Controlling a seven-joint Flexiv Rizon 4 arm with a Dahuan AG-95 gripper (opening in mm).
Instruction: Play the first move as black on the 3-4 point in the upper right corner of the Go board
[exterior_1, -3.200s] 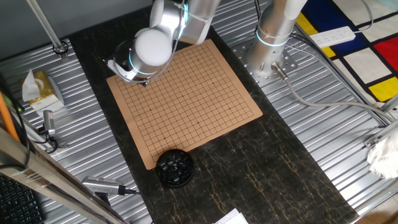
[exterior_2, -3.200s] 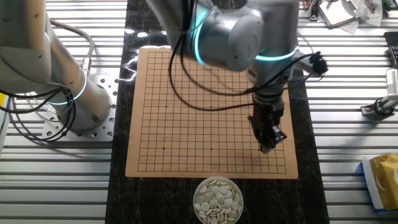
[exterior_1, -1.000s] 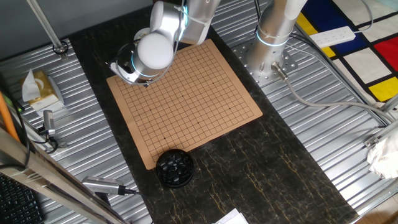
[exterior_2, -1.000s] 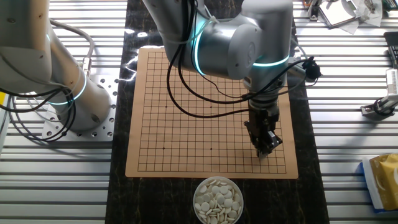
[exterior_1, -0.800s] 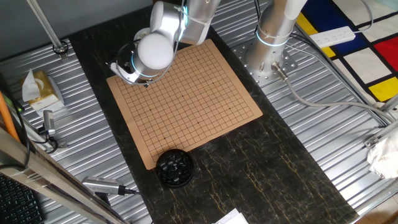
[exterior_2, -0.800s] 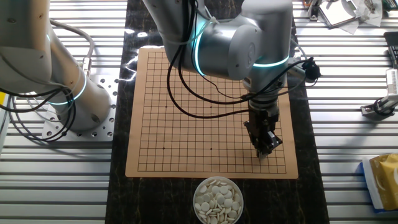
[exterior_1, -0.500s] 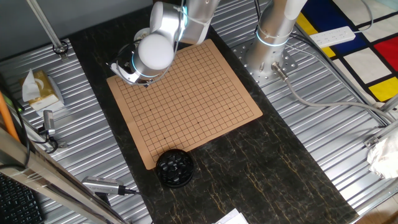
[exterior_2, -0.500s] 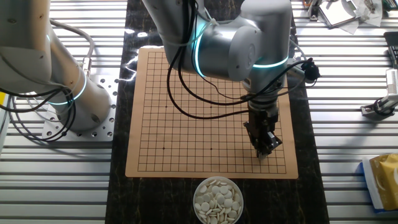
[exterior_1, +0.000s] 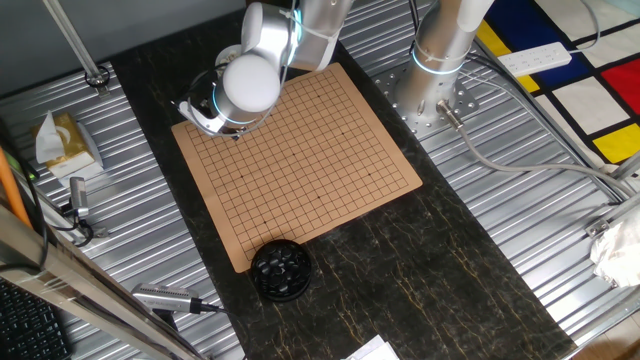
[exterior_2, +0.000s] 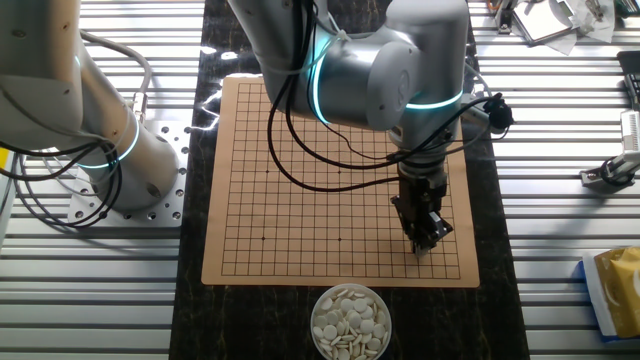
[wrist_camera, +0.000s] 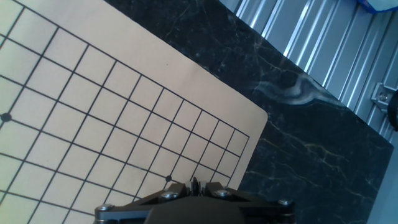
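Note:
A tan Go board (exterior_1: 300, 160) lies on the dark mat, with nothing on its grid. My gripper (exterior_2: 424, 240) hangs low over the board's corner region nearest the bowl of white stones. In the hand view the gripper (wrist_camera: 194, 185) is shut on a black stone (wrist_camera: 194, 183), held edge-on between the fingers. The stone is just right of the small dotted crossing (wrist_camera: 168, 178), about one line nearer the board's edge. The 3-4 point is one of the unmarked crossings beside that dot; I cannot tell which. In one fixed view the arm's wrist hides the fingertips.
A black bowl (exterior_1: 280, 270) stands off the board's near edge. A bowl of whitish stones (exterior_2: 350, 320) sits by the opposite edge. The arm's base (exterior_1: 435, 60) rises beside the board. A tissue box (exterior_1: 62, 143) and tools lie on the metal slats.
Over the last second nothing visibly moved. Compared with about three seconds ago, the wrist has shifted slightly and the fingertips sit a little lower over the same corner.

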